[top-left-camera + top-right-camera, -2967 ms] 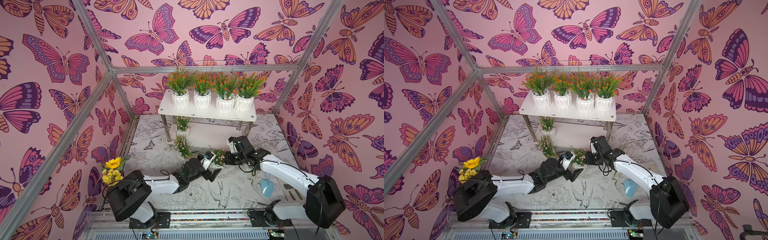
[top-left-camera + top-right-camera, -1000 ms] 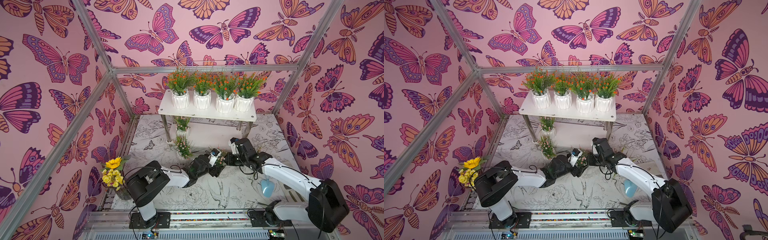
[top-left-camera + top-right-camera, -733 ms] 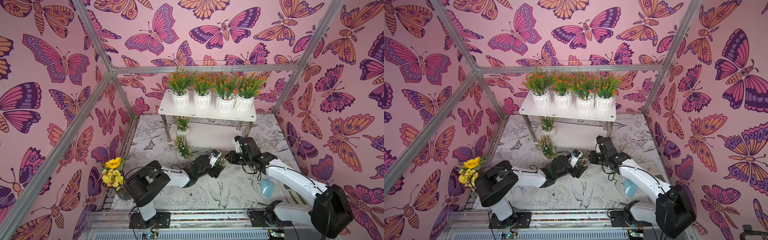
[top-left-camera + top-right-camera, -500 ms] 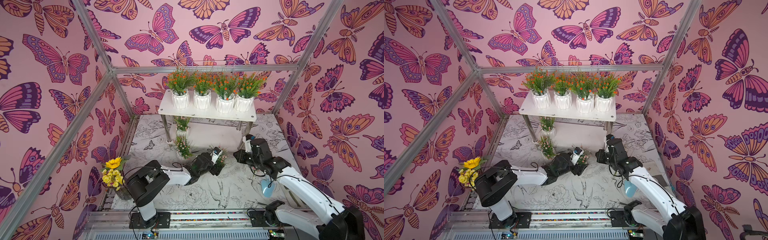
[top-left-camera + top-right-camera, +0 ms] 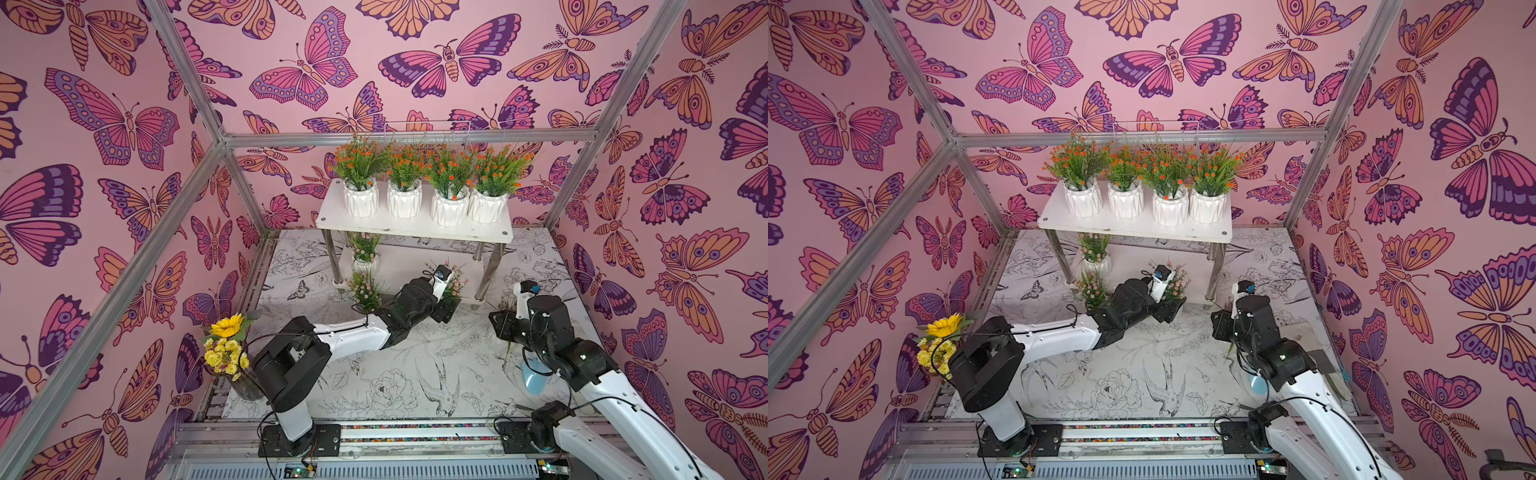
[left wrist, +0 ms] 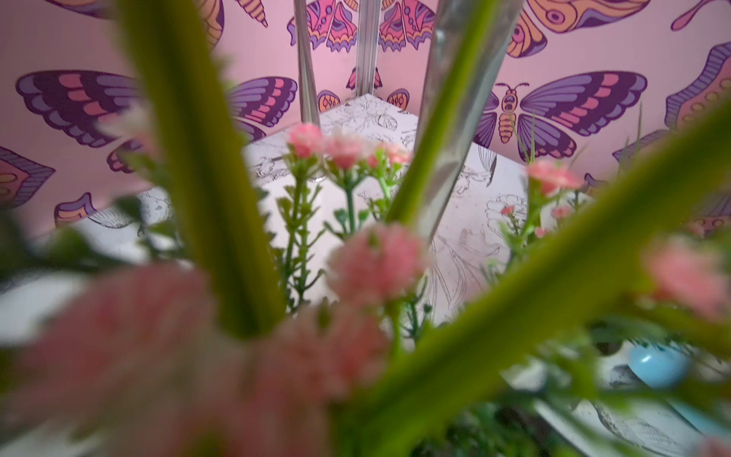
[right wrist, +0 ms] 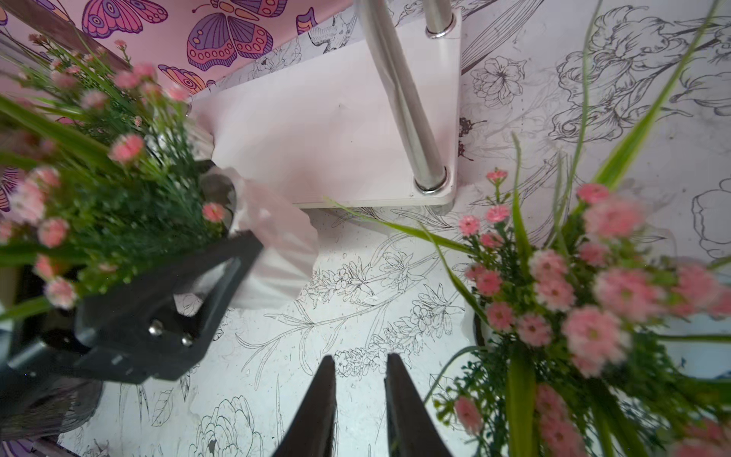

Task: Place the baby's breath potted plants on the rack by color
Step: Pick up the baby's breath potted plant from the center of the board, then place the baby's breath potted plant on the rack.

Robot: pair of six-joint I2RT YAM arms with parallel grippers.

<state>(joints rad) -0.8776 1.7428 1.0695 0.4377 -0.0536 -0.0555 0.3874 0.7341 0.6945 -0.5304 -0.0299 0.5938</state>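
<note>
The white rack (image 5: 415,230) stands at the back with several orange baby's breath potted plants (image 5: 405,183) on its top board. One pink plant (image 5: 364,255) is on the lower board (image 7: 336,130), and another (image 5: 366,291) stands on the table by the rack's left leg. My left gripper (image 5: 450,305) is shut on a tilted white pot (image 7: 277,253) of pink flowers (image 5: 454,282) at the lower board's front edge. Its wrist view is partly blocked by blurred blooms (image 6: 375,261). My right gripper (image 7: 360,362) hovers open and empty over the table, beside a further pink plant (image 7: 573,296).
A sunflower bouquet (image 5: 226,347) in a glass vase stands at the table's front left, beside the left arm's base. A pale blue object (image 5: 534,376) lies under the right arm. Shiny rack legs (image 7: 399,99) flank the lower board. Metal frame posts (image 5: 575,166) edge the pink butterfly walls.
My right gripper has drawn back to the right, away from the pot, and its jaws have parted a little. My left gripper has carried the pink plant toward the rack's lower board.
</note>
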